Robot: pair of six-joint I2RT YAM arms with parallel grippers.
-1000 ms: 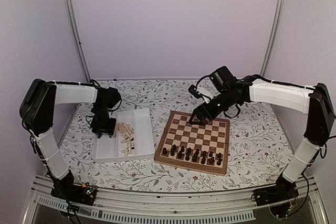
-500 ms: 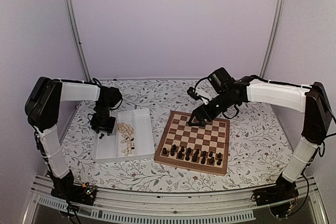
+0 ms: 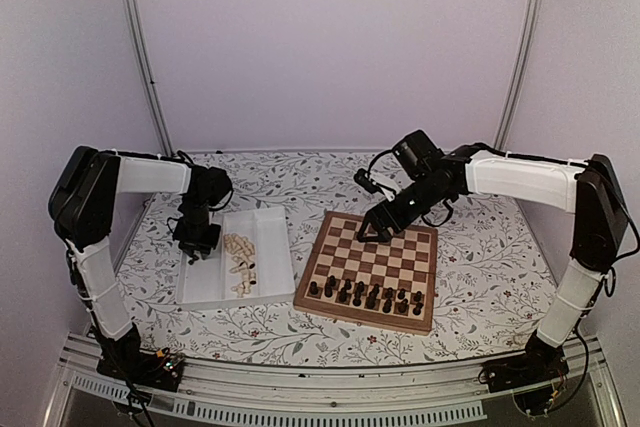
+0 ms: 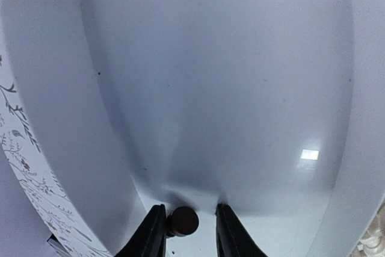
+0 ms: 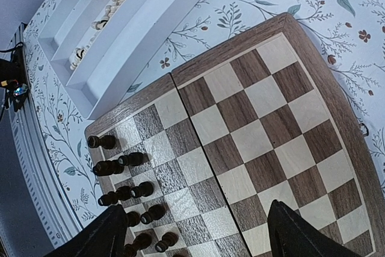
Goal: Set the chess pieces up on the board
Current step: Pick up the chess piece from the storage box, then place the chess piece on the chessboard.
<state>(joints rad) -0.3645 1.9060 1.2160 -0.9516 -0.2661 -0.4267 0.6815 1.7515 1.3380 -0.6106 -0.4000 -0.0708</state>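
A dark chess piece [image 4: 182, 221] is seen on the floor of the left compartment of the white tray [image 3: 205, 289], between the fingers [image 4: 151, 236] of the left gripper [image 4: 189, 209]. The fingers are set close on either side. One looks to touch the piece, while a sliver of tray shows beside the other, so it is not clenched. Pale chess pieces [image 3: 239, 260] are heaped in the other compartment. The right gripper [image 5: 198, 207] is held over the far part of the chessboard [image 3: 400, 257] — its fingers are spread wide, with nothing between them. Dark chess pieces [image 3: 366, 295] are gathered on the near rows of the chessboard, which is set on a floral-patterned tabletop [image 3: 480, 267].
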